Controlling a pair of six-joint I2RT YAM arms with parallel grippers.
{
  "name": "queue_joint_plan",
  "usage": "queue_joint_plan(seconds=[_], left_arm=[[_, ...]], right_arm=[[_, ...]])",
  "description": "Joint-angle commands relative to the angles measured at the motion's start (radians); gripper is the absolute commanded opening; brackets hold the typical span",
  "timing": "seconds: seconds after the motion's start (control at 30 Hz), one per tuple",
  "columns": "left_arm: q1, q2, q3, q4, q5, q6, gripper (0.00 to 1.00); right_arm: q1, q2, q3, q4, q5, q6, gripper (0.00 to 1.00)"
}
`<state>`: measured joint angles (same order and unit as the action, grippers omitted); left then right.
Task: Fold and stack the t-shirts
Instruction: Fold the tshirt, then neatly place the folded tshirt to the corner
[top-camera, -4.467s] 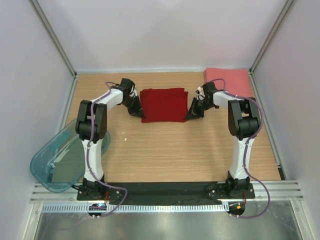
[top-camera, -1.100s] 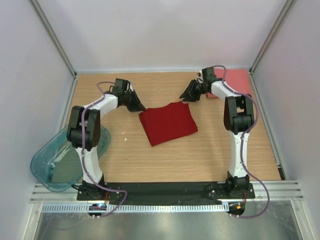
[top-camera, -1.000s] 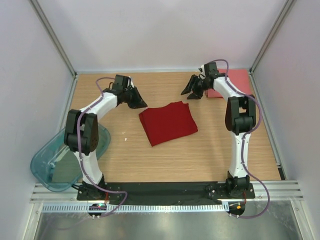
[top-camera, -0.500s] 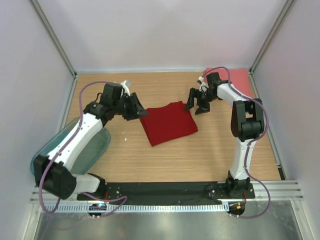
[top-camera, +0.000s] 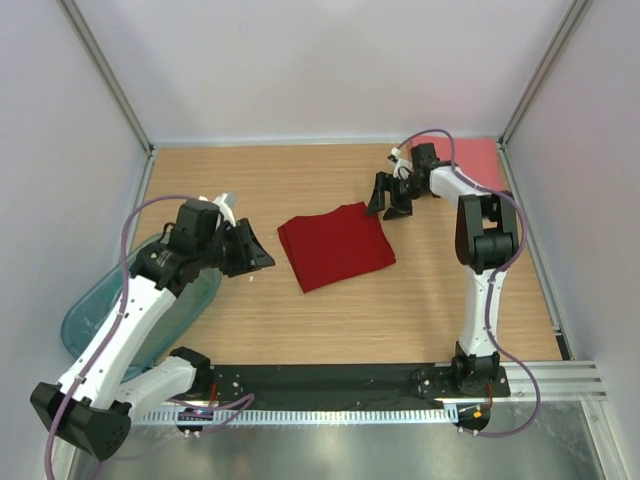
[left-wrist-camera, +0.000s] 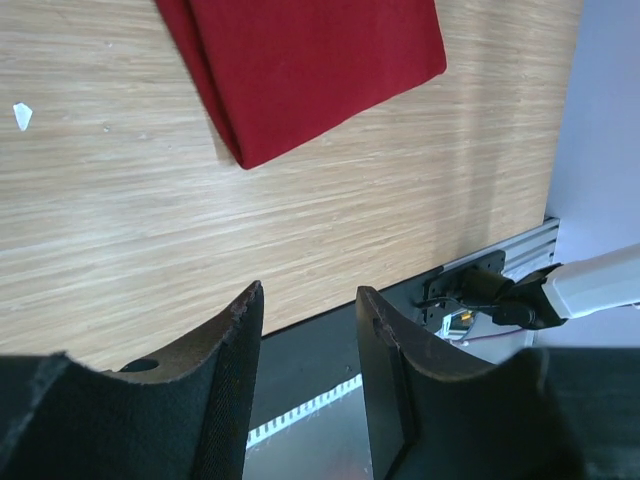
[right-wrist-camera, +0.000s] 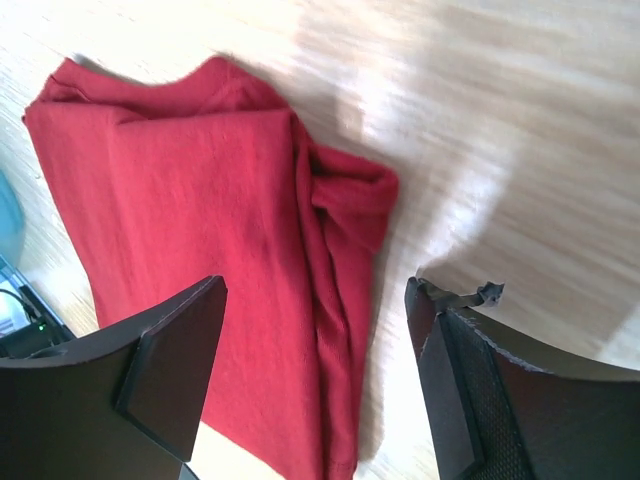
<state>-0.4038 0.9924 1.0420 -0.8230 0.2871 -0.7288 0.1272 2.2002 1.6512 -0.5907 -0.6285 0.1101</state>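
Pale wood-grain table (top-camera: 330, 310). Lying flat on it: folded dark red shirt (top-camera: 335, 245) between left fingers (left-wrist-camera: 225, 390) and right fingers (right-wrist-camera: 170, 360), nearer the right; white scrap (top-camera: 250, 278) near left fingers; salmon-pink shirt (top-camera: 478, 160) behind right fingers.

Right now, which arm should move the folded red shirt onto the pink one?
Right. The right gripper hangs open at the far right corner of the dark red shirt, with the pink shirt just behind it. The left gripper, also open, sits off the shirt's left side, across from the pink.

pincer (right-wrist-camera: 315, 290) — spread wide | dark red shirt (right-wrist-camera: 200, 260) — folded, rumpled edge, on wooden table (right-wrist-camera: 520, 110)
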Motion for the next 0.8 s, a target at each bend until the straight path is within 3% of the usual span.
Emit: queue_joint_plan(seconds=[0.0, 0.27, 0.47, 0.53, 0.6, 0.77], left_arm=[[0.002, -0.031, -0.003, -0.050, -0.023, 0.003, 0.44], [0.002, -0.012, 0.004, -0.031, 0.004, 0.003, 0.45], [0.002, -0.008, 0.009, -0.045, 0.000, 0.017, 0.46], [0.002, -0.011, 0.000, -0.047, 0.000, 0.016, 0.46], [0.002, -0.012, -0.016, -0.042, 0.009, 0.006, 0.47], [0.002, -0.014, -0.037, -0.050, 0.026, -0.007, 0.47]], right_arm=[[0.018, 0.047, 0.036, 0.022, 0.006, -0.039, 0.79], [0.146, 0.089, -0.011, 0.075, 0.052, 0.043, 0.68], [0.172, 0.086, -0.083, 0.153, 0.122, 0.092, 0.41], [0.170, 0.081, -0.088, 0.178, 0.134, 0.094, 0.19], [0.172, 0.075, -0.068, 0.174, 0.144, 0.089, 0.05], [0.170, 0.013, 0.027, 0.117, 0.150, 0.076, 0.01]])
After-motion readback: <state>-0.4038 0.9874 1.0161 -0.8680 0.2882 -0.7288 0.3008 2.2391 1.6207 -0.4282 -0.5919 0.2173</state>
